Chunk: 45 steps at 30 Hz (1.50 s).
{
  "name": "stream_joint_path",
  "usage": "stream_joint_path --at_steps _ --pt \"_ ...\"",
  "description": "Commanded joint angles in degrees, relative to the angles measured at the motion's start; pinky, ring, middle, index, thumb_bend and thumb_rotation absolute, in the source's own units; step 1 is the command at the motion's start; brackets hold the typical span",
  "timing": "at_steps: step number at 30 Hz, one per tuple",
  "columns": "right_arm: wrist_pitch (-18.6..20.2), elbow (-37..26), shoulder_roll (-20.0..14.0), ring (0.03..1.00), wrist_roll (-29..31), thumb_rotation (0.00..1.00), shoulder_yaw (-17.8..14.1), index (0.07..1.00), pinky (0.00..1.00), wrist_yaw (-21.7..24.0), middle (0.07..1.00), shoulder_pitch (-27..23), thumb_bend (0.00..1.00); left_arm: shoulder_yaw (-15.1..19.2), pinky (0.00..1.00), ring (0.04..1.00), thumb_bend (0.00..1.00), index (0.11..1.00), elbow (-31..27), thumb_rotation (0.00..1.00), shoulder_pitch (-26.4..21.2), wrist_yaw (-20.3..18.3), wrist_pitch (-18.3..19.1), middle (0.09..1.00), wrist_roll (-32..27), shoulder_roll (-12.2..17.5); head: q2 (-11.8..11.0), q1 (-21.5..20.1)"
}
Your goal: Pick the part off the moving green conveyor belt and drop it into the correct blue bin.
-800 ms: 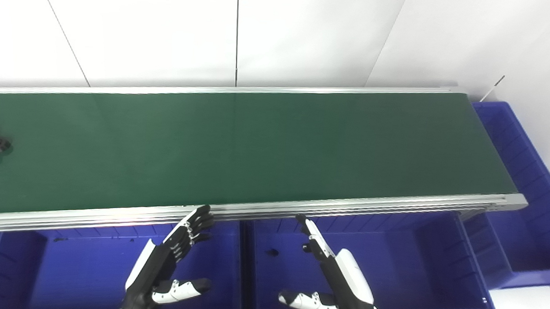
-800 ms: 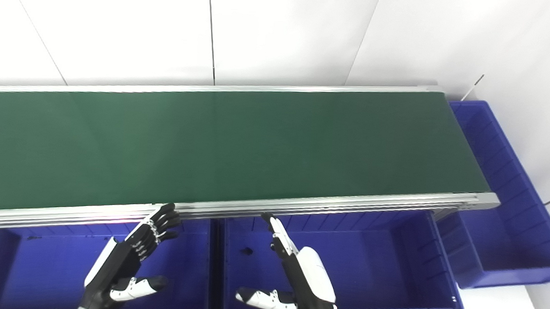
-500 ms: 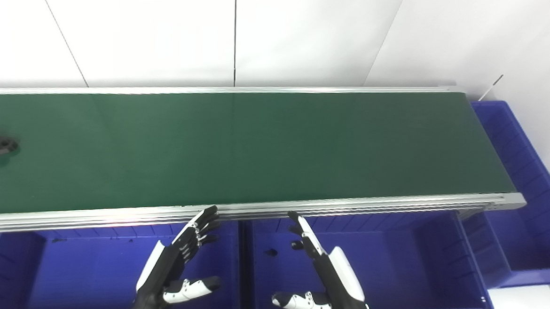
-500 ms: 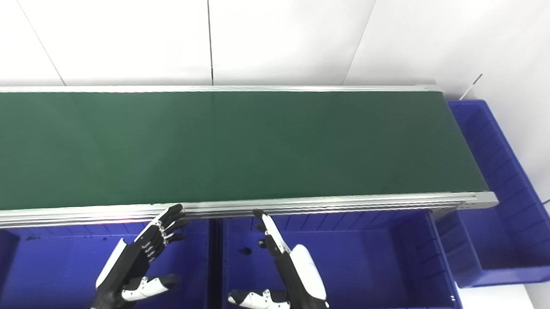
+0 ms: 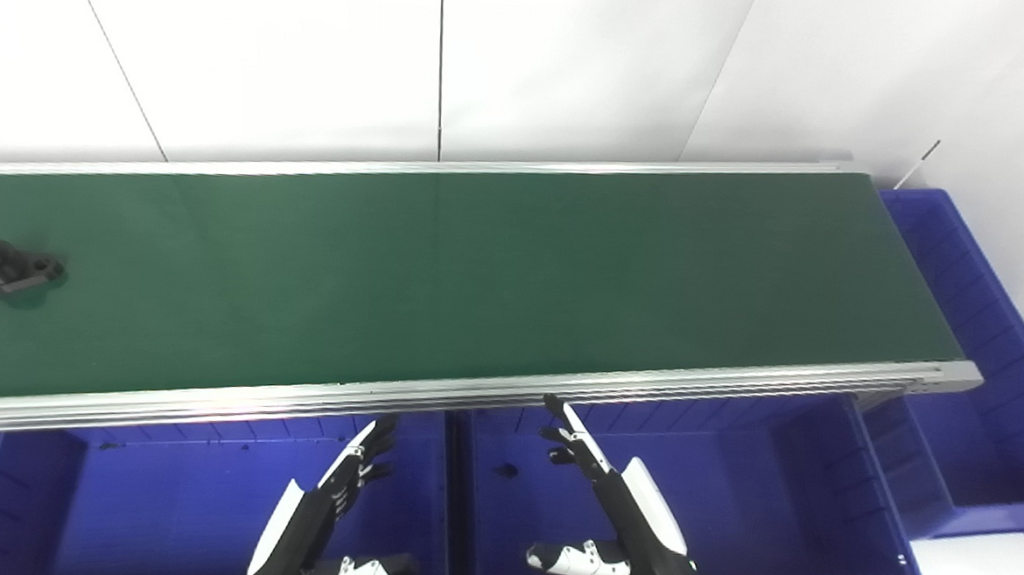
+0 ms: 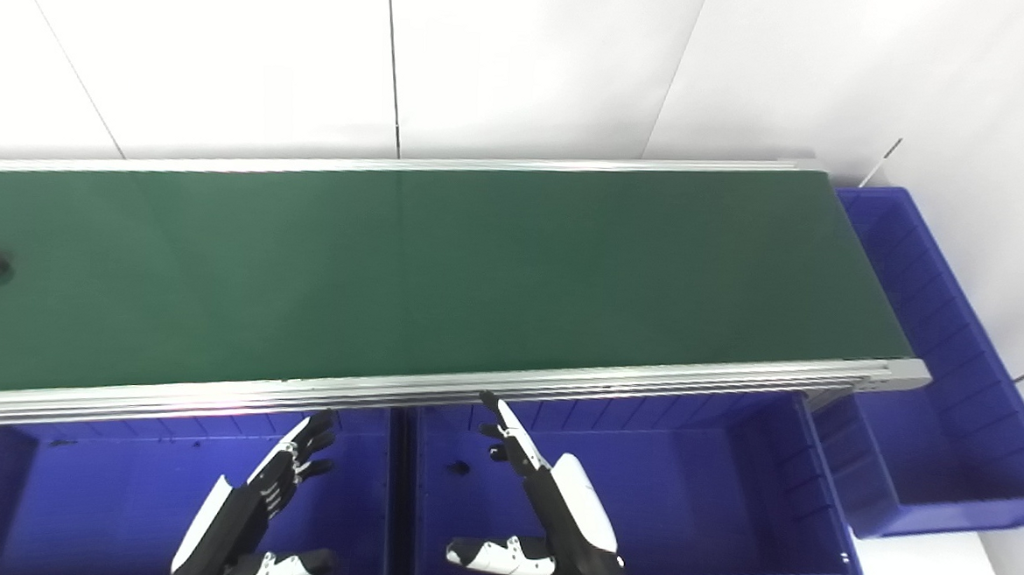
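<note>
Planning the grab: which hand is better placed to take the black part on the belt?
Left, probably. The black part sits at the belt's far left end; the left hand is open and nearer that side than the right hand, also open.

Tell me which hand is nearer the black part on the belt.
Left. The left hand is open below the belt, right of the black part; the right hand is farther right.

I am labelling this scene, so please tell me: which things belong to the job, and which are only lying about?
Job:
black part
green conveyor belt
blue bins
left hand, open
right hand, open

Lying about:
small dark object in the middle bin
white wall panels
</note>
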Motion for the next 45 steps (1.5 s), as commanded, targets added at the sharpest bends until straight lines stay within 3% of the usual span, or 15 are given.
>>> stream_joint_path --at_steps 1,14,24,26,27,28,29,33,34,41,45 --pt "-3.43 -0.46 0.14 0.879 0.04 0.81 0.21 1.000 0.79 -1.89 0.961 0.03 0.96 -0.64 0.87 0.931 0.90 0.918 -1.73 0.55 -0.49 1.93 -0.72 0.953 0.09 0.51 -0.22 0.58" --pt "-3.44 2.91 -3.11 0.863 -0.24 0.79 3.94 1.000 0.77 -7.61 0.954 -2.77 0.93 -2.60 0.81 0.888 0.91 0.880 0.44 0.54 -0.77 9.64 -0.72 0.911 0.31 3.24 -1.31 5.96" --pt "-3.44 5.77 -4.92 0.848 0.28 0.76 5.34 1.000 0.76 -10.35 0.931 -4.48 0.89 -4.18 0.79 0.873 0.91 0.880 3.21 0.51 -2.91 12.38 -0.72 0.912 0.50 4.63 -3.05 6.53" --pt "-3.44 6.04 -5.08 0.847 0.49 0.76 5.78 0.995 0.75 -10.85 0.929 -4.59 0.88 -4.38 0.79 0.870 0.91 0.878 3.69 0.52 -3.15 12.56 -0.72 0.911 0.30 4.67 -4.14 6.92" --pt "-3.44 6.48 -5.30 0.847 0.31 0.76 6.16 0.994 0.75 -11.50 0.928 -4.74 0.88 -4.72 0.79 0.869 0.91 0.878 4.22 0.51 -3.38 13.00 -0.72 0.910 0.45 4.73 -5.95 7.59" --pt "-3.44 6.81 -5.47 0.846 0.17 0.76 6.46 0.996 0.75 -12.01 0.928 -4.87 0.88 -5.00 0.79 0.873 0.92 0.877 4.60 0.52 -3.55 13.35 -0.72 0.912 0.53 4.78 -5.95 7.59" --pt "-3.44 7.33 -5.79 0.845 0.05 0.76 6.86 0.996 0.75 -12.81 0.929 -5.01 0.87 -5.49 0.79 0.875 0.92 0.877 5.23 0.52 -3.73 14.37 -0.72 0.912 1.04 4.84 -7.69 8.60" --pt "-3.45 9.54 -7.65 0.837 0.86 0.75 9.50 0.991 0.73 -16.66 0.925 -6.03 0.87 -8.52 0.76 0.847 0.94 0.861 7.06 0.54 -4.82 19.04 -0.72 0.887 3.18 5.41 -11.03 12.87" --pt "-3.45 9.93 -8.19 0.836 1.48 0.75 10.18 0.990 0.73 -17.22 0.924 -6.27 0.87 -9.33 0.75 0.844 0.94 0.859 7.63 0.54 -5.23 19.94 -0.72 0.885 3.20 5.27 -12.52 15.48" --pt "-3.44 11.46 -10.96 0.844 3.79 0.74 12.57 1.000 0.73 -18.71 0.939 -6.94 0.90 -15.75 0.75 0.826 0.91 0.833 10.25 0.54 -7.73 26.52 -0.72 0.857 4.61 5.76 -16.30 22.20" --pt "-3.45 12.48 -11.78 0.866 7.20 0.70 13.86 1.000 0.76 -19.36 0.949 -7.41 0.91 -19.12 0.75 0.821 0.91 0.818 11.88 0.52 -9.38 30.77 -0.72 0.851 4.85 6.06 -16.90 22.82"
